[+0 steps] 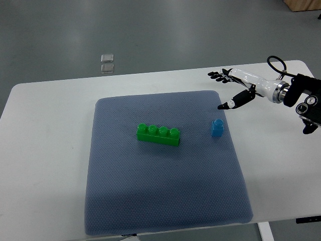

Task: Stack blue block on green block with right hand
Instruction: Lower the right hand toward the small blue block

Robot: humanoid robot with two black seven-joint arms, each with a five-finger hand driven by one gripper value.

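Two blocks sit apart on a dimpled grey-blue mat point(165, 201): long studded green block point(159, 134), small blue block point(216, 128). Right hand point(234, 88) hovers above, fingers spread, empty, over white desk point(45, 165).

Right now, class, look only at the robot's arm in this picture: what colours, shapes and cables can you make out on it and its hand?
Only the right arm shows. The right hand has a glossy white back and slim black fingers, and its thumb has a pale band near the tip. A silver ring joins the white wrist to a black forearm with round fittings. A black cable loops above the wrist.
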